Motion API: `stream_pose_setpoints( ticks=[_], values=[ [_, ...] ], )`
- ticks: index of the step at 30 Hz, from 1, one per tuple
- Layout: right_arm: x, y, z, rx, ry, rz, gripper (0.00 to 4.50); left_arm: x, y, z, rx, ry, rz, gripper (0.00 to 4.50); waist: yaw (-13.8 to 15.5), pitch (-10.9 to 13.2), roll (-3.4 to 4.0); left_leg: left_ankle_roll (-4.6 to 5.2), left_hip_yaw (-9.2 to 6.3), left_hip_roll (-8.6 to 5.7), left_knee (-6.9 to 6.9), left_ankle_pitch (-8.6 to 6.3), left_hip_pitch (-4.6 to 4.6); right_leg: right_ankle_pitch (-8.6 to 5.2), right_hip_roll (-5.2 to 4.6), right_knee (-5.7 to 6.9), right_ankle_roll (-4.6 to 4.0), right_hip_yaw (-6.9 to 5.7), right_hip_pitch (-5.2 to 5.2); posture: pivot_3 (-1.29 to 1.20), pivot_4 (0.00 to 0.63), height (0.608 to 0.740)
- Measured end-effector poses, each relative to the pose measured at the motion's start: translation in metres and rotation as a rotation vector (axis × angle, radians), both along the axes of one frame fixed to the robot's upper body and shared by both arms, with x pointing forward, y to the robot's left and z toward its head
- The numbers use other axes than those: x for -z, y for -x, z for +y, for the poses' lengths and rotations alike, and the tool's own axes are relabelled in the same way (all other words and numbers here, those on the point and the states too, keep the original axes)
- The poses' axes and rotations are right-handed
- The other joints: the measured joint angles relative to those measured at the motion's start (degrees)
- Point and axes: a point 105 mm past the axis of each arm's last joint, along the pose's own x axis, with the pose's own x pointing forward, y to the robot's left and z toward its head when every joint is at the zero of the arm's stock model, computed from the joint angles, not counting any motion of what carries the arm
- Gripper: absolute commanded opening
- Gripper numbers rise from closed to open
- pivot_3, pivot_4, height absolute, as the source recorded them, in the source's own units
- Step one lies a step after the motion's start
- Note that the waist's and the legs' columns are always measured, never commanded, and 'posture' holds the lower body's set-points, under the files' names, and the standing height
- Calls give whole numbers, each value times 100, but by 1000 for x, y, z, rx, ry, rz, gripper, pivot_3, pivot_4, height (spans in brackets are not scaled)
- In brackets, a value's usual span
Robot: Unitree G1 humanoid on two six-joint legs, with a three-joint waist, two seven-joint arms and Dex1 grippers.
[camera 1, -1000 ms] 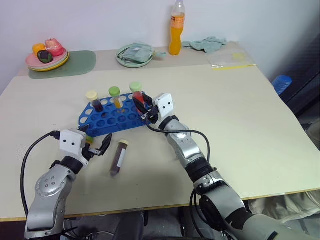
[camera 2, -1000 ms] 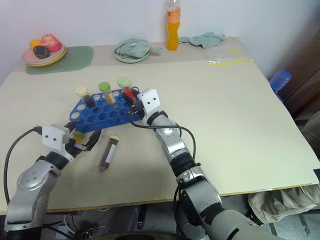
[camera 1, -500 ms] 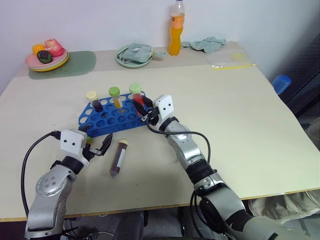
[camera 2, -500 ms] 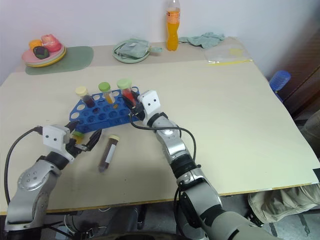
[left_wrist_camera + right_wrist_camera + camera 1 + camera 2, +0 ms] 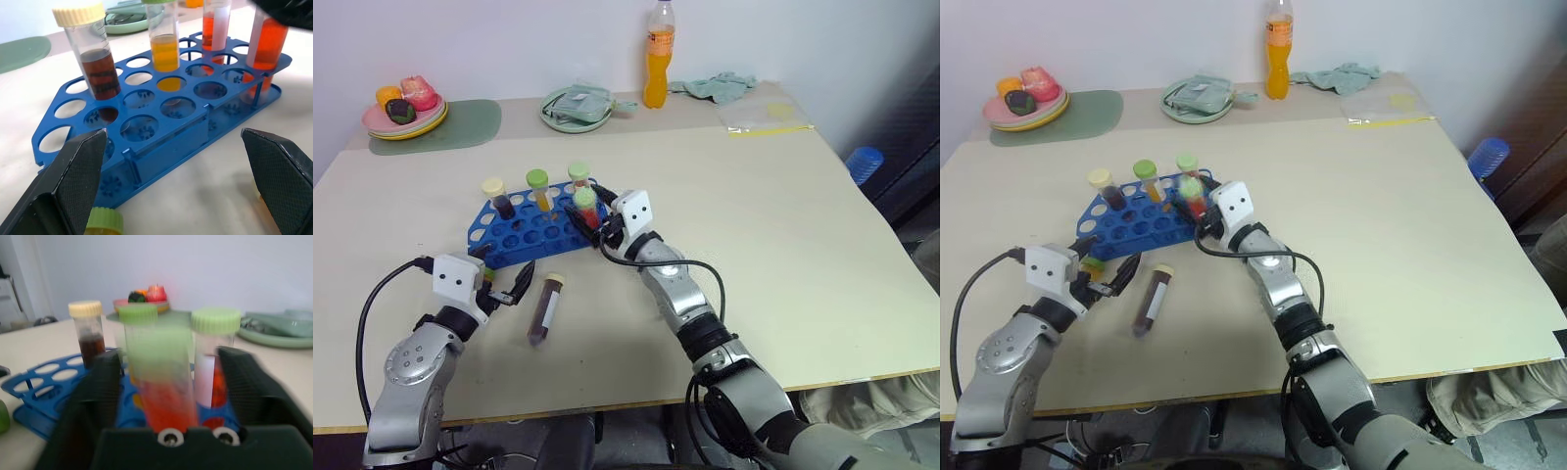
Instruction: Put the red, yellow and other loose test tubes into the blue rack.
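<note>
**Right claw lets go at the rack**

Since a second ago the right claw (image 5: 590,214) has gone from clamped on the red tube (image 5: 585,207) to wide open, and that tube, with its green cap, now looks tilted and blurry between the spread fingers at the right end of the blue rack (image 5: 529,231). Can't tell whether it's actually seated in a hole or just leaning there. Nothing is gripped by that claw now.

Standing upright in the rack's back row: a dark-liquid tube with a cream cap (image 5: 496,197), a yellow tube (image 5: 540,189) with a green cap, and another reddish-orange tube (image 5: 578,178) next to it.

Left claw (image 5: 505,287) is just as it was, fully open and holding nothing, sitting low at the rack's front edge. A green-capped yellow tube (image 5: 103,221) lies on the surface right by its finger.

One dark tube with a cream cap (image 5: 545,307) lies flat on the surface in front of the rack, between the two arms.
</note>
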Motion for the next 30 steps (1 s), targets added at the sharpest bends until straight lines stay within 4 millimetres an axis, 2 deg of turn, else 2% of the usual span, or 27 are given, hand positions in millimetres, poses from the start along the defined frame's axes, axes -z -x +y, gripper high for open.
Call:
stream_pose_setpoints(
  ticks=[2,5,7,9,14,17,19,24,30],
  values=[
    [-13,7,-3,-18,-34,-36,4258,-7,-1,4,-20,12,1,4500,5,0,0,0,-2,0,1,0,0,0,0,1,0,0,0,0,150,740],
    [-30,13,-12,-35,-54,-75,4258,-39,-8,14,-55,26,-48,4500,23,0,-1,-1,-13,-1,4,1,0,0,0,1,0,-5,4,0,150,740],
    [-32,16,-19,-39,-47,-79,4258,-54,-11,20,-65,0,-47,4500,17,-1,-1,-1,-12,-3,5,1,1,0,0,1,0,-5,5,0,150,740],
    [-30,17,-29,-37,-15,-72,4258,-60,-14,24,-73,-36,-4,4500,5,0,0,-1,-12,-3,3,1,1,0,1,1,0,-5,6,0,150,740],
    [-19,26,-57,-86,127,-53,4258,-56,-11,46,-101,-157,272,4500,-11,3,4,-1,-9,-1,0,1,1,-1,5,5,1,-4,2,0,150,740],
    [-11,45,-74,-209,287,-50,4258,-53,-1,64,-120,-305,570,4500,8,10,2,1,-10,-3,2,0,-2,-3,8,0,3,-10,7,0,150,740],
    [-5,57,-82,-283,360,-28,4258,-58,6,72,-154,-296,701,4500,11,12,5,3,-5,-2,2,-1,5,-4,7,-5,5,-11,19,0,150,740],
    [-10,84,-74,-445,361,-19,4258,-36,12,61,-94,-282,961,4500,-32,15,9,2,-4,4,-7,-1,13,-5,10,0,3,-7,17,0,150,740],
    [-2,95,-68,-489,377,20,4258,-17,1,55,-78,-239,1057,4500,31,15,6,1,-4,0,0,-1,13,-5,2,-2,3,-7,23,0,150,740]
  ],
)
